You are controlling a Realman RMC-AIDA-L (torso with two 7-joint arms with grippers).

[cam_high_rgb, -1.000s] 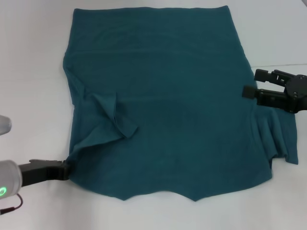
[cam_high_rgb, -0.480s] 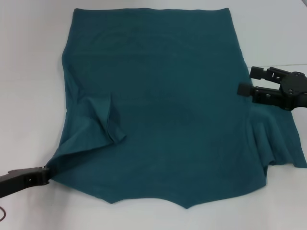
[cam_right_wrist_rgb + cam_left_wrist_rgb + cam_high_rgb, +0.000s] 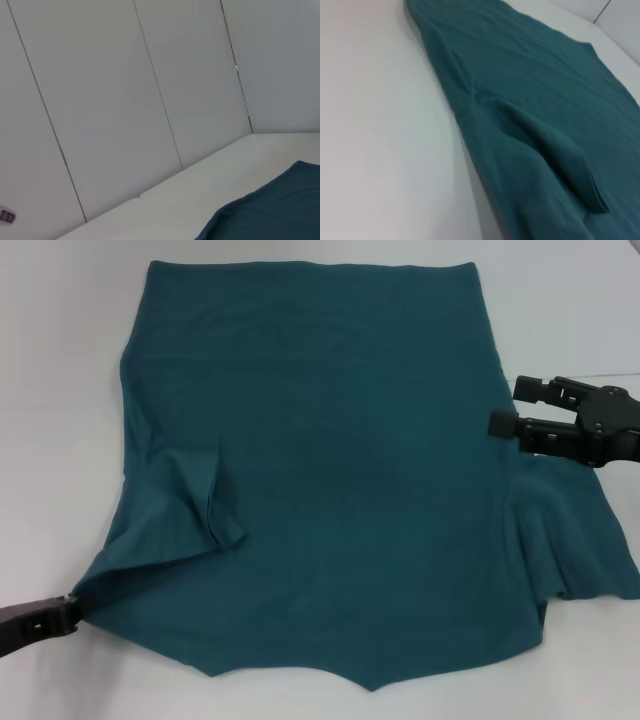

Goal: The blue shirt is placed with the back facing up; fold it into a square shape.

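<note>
No text, label, brand, number or sign is readable in any view. The blue shirt is plain, no print and no tag visible. The white table has no marks. The left gripper and right gripper are black, no lettering to read. In right wrist view, the wall panels are blank; a small purple-ish thing at the edge maybe has marks, but too small to read.
</note>
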